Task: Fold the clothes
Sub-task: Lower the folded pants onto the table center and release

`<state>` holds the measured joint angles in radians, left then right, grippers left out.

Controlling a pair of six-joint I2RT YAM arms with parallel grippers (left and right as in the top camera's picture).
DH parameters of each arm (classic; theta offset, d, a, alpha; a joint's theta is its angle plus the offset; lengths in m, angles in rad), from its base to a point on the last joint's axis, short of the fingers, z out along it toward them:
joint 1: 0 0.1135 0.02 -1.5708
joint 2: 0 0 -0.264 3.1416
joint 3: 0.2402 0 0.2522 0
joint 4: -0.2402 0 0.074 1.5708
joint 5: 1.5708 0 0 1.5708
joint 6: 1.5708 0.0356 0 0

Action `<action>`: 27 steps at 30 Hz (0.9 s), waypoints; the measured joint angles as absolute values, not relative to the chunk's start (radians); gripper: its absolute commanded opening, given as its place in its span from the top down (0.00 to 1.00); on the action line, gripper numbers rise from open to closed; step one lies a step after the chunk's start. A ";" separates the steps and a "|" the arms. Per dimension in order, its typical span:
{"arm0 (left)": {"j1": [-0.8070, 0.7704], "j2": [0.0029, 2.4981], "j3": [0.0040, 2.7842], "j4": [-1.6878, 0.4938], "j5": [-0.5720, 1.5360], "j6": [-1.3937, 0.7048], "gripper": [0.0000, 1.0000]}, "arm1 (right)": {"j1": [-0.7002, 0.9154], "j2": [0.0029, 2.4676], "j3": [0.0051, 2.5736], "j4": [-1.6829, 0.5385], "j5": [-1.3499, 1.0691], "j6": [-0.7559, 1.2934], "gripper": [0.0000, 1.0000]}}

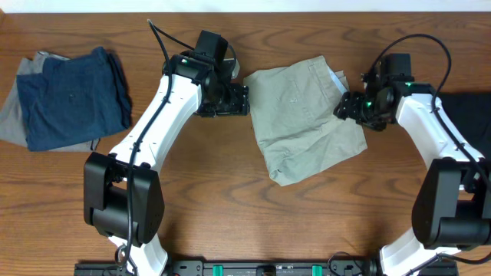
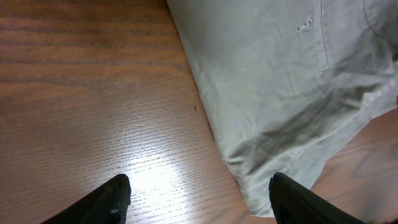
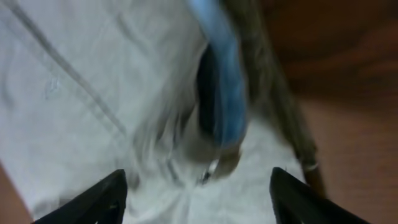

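- sitting mid-counter [image 1: 230, 207], the khaki trousers [image 1: 307, 115] lie as a skewed, roughly square bundle, which looks doubled over at least once.
- a pale blue lining [image 3: 217, 93] shows at the bundle's right side, so the layers there seem to be gaping a little.
- the left hand [image 1: 244, 100] hovers just beside the bundle's left edge, released and holding nothing. in its wrist view one fingertip [image 2: 115, 199] is over bare wood and the other is near the cloth's edge.
- the right hand [image 1: 340, 107] is over the bundle's right edge. its wrist view is blurred, but the fingers look parted, with cloth beneath them and nothing pinched between them.
- the navy garment [image 1: 73, 100] lies folded on top of the grey garment [image 1: 11, 119], well apart at the far left, and both look finished.
- the step in hand seems to be the trousers' last fold or a squaring-up, with both hands free at opposite edges.
- the next move probably calls for the right hand to drop low and pinch the cloth at the bundle's right edge, while the left hand stays still.
- stacked cloth this thick may slip or spring open if only the top layer is caught.
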<state>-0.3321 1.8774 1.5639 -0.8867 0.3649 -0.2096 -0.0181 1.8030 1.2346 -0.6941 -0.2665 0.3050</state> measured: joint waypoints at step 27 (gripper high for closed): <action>-0.332 1.877 1.564 -0.901 0.359 -0.210 0.26 | -0.049 1.735 1.309 -1.198 -0.330 0.318 0.98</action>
